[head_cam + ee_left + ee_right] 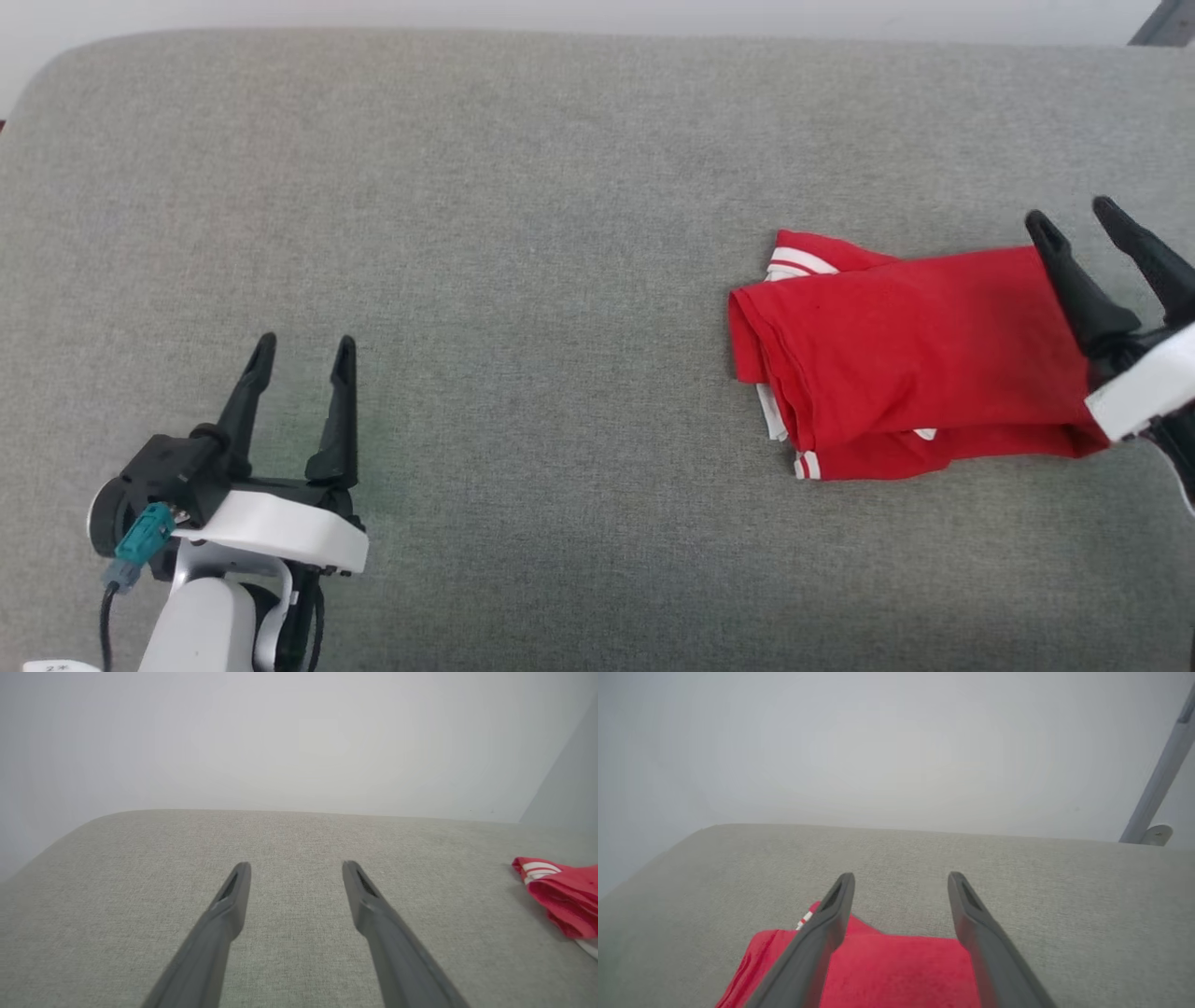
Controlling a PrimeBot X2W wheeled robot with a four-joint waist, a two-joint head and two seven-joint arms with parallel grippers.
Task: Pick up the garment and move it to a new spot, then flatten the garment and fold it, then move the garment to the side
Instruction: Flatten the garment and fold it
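Because it spans nearly every view, the grey padded surface (523,187) dominates: a woven, faintly heathered fabric with rounded far corners, set against a smooth pale wall (299,742). On its right half lies the garment (915,355), a soft red knit folded into a thick, rough rectangle, longer across than deep. Its layered edges stack at the left end, where white bands with red stripes peek out at the far corner and the near one; a sliver of white shows under the front fold. The top layer is plain red and gently creased.

The right gripper (1074,213) sits over the garment's right end, its two long, tapered, matte dark fingers spread wide with nothing clamped between them. In the right wrist view the red cloth lies beneath them. They do not touch it. The left gripper (305,350) is well apart from the garment, over bare fabric on the left, its fingers likewise wide apart and empty. A small teal connector (145,537) with a dark cable sits beside its glossy white wrist housing.
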